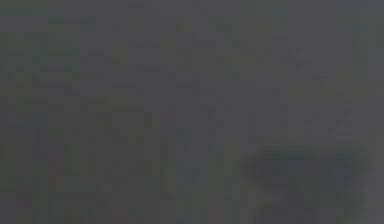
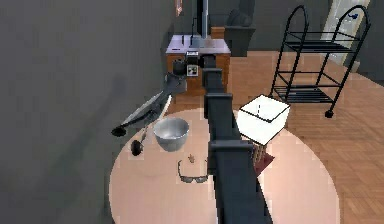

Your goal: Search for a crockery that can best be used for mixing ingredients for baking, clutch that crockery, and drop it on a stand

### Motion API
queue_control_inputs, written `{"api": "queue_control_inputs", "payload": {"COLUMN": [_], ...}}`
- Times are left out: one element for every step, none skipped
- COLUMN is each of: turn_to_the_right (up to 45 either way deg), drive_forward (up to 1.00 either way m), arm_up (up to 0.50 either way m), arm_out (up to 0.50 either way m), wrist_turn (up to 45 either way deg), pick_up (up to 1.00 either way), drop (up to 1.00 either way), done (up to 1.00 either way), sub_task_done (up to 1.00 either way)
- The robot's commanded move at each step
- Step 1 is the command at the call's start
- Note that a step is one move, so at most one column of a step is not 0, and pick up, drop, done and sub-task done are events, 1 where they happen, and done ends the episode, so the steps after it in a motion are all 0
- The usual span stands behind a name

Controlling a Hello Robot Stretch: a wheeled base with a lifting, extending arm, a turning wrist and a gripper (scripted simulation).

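A grey bowl (image 2: 170,132) stands on a round pinkish table (image 2: 300,190) in the arm side view, left of the dark arm bar (image 2: 228,140). The gripper (image 2: 125,128) reaches down and left from the arm's far end, and its thin grey fingers (image 2: 150,108) end just up and left of the bowl, above the table's far left edge. With the bowl standing right by it, I cannot tell whether the gripper holds anything or touches the bowl.
On the table lie a pair of dark glasses (image 2: 193,178), a small brown item (image 2: 137,148) and a white open box (image 2: 263,115). A black wire rack on wheels (image 2: 315,60) stands far right, a wooden cabinet (image 2: 200,55) behind. A dark grey wall (image 1: 190,100) faces the forward view.
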Motion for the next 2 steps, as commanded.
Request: {"api": "queue_control_inputs", "payload": {"turn_to_the_right": [0.0,0.0], "drive_forward": [0.0,0.0], "arm_up": [0.0,0.0], "arm_out": [0.0,0.0], "wrist_turn": [45.0,45.0], "pick_up": [0.0,0.0], "drop": [0.0,0.0], "done": [0.0,0.0], "sub_task_done": [0.0,0.0]}}
